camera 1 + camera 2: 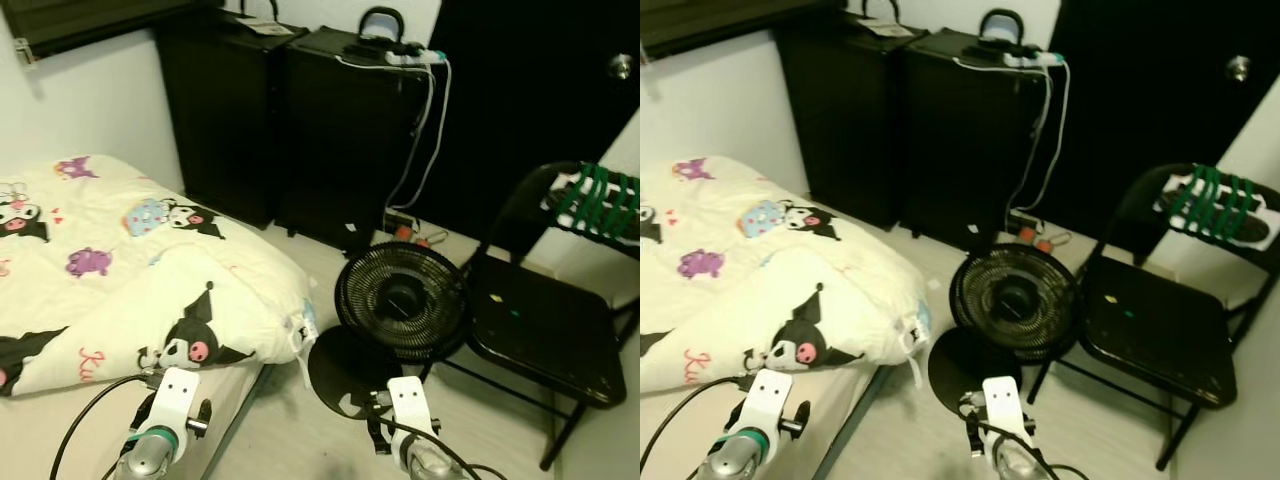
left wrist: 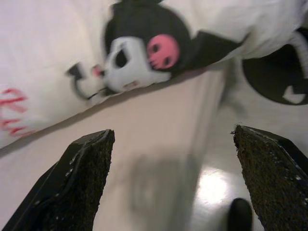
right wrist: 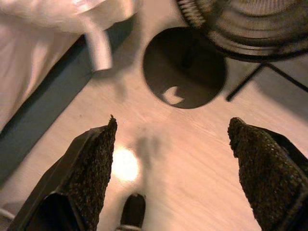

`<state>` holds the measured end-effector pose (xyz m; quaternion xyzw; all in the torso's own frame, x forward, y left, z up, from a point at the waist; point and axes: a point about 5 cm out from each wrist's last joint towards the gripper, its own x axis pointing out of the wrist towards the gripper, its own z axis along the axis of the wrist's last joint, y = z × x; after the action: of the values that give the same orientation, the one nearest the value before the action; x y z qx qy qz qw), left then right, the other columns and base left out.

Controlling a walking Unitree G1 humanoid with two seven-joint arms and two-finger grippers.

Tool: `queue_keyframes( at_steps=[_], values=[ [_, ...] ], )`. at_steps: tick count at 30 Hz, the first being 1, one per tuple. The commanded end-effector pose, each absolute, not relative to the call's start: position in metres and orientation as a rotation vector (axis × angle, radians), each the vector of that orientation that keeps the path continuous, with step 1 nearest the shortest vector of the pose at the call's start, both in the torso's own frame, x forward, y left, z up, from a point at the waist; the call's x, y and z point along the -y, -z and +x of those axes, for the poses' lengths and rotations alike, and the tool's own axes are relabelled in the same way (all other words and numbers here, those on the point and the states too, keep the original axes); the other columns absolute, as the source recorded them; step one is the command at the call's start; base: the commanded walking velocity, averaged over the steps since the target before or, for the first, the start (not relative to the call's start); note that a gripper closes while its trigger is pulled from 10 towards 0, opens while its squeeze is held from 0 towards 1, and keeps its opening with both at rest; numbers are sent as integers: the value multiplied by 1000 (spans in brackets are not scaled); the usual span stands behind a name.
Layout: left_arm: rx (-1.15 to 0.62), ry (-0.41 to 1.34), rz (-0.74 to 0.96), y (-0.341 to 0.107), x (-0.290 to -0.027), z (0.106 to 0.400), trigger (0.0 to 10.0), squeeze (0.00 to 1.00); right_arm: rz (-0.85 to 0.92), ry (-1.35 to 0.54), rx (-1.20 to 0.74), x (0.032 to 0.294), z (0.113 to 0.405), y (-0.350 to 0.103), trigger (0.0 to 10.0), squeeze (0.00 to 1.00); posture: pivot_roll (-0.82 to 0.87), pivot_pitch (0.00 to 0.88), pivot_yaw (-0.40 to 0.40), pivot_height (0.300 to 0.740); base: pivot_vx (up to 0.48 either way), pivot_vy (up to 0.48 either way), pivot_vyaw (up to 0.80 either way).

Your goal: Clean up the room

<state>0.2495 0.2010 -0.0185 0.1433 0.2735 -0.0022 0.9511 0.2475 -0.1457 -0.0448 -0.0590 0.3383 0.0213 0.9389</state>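
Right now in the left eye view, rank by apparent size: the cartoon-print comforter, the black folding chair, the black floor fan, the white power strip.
1. Cream cartoon-print comforter
2. Black metal folding chair, though nearness may affect this
3. Round black floor fan
4. White power strip

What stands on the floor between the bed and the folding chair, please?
A black fan on a round base stands there, close against the folding chair and just off the bed corner where the quilt hangs over; the left eye view shows it.

My cream cartoon-print quilt (image 1: 150,280): soft matt cloth
My black folding chair (image 1: 540,330): glossy painted metal
My black round fan (image 1: 402,300): wire grille
My pale floor (image 3: 192,159): smooth, shiny
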Motion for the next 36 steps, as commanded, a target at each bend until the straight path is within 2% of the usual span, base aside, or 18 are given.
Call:
queue_keyframes(
  at_steps=[1, 18, 25, 36],
  values=[
    [-584, 32, 310, 26, -199, 244, 10000, 0, -128, -50, -722, 144, 241, 51, 10000, 0, 74, 0, -9, 740, 0, 0, 800],
    [-519, -23, 347, 17, -207, 253, 10000, 0, -73, -6, -729, 143, 243, 50, 10000, 0, 90, 0, -28, 740, 0, 0, 800],
    [-524, -71, 332, 17, -218, 250, 10000, 0, -74, -32, -718, 142, 248, 47, 10000, 0, 99, 0, -35, 740, 0, 0, 800],
    [-510, -73, 338, 16, -220, 249, 10000, 0, -59, -33, -705, 139, 250, 45, 10000, 0, 102, 0, -28, 740, 0, 0, 800]
  ],
)
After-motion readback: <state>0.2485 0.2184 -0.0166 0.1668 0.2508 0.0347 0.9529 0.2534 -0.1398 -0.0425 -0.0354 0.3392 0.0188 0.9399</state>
